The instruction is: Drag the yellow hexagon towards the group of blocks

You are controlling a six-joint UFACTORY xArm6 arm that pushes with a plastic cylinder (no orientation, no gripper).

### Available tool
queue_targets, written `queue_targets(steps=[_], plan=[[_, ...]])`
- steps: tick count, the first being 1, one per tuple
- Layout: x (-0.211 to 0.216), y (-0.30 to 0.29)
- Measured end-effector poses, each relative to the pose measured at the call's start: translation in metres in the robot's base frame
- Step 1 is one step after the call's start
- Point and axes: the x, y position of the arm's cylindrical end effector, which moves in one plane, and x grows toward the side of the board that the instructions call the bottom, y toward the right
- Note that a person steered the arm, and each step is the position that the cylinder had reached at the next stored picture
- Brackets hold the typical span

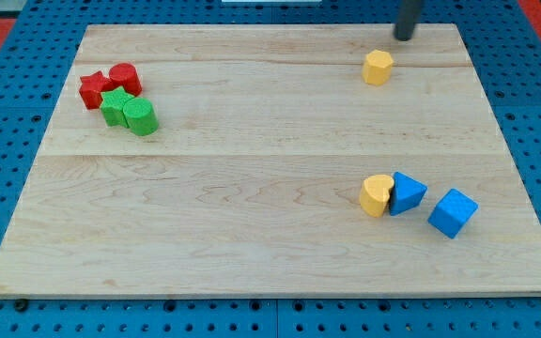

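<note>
Blue cube (453, 212) nearest; yellow hexagon (378, 68) on pale wood-grain board (252, 188); dark rod tool, my tip (404, 37), just above-right, holding nothing.

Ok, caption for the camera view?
My tip sits just up-right of the yellow hexagon, far from both block groups.

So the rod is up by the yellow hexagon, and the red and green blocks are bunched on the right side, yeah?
Not quite. The camera view shows the red blocks and green blocks bunched on the view's left, not the right. The rest holds: my tip is just up and right of the yellow hexagon, near the view's top.
</note>
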Motion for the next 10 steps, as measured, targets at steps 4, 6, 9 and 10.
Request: queue_targets(steps=[4,6,9,10], plan=[[0.089,-0.003],[0.105,0.053],[0.175,0.020],[0.177,0.007]])
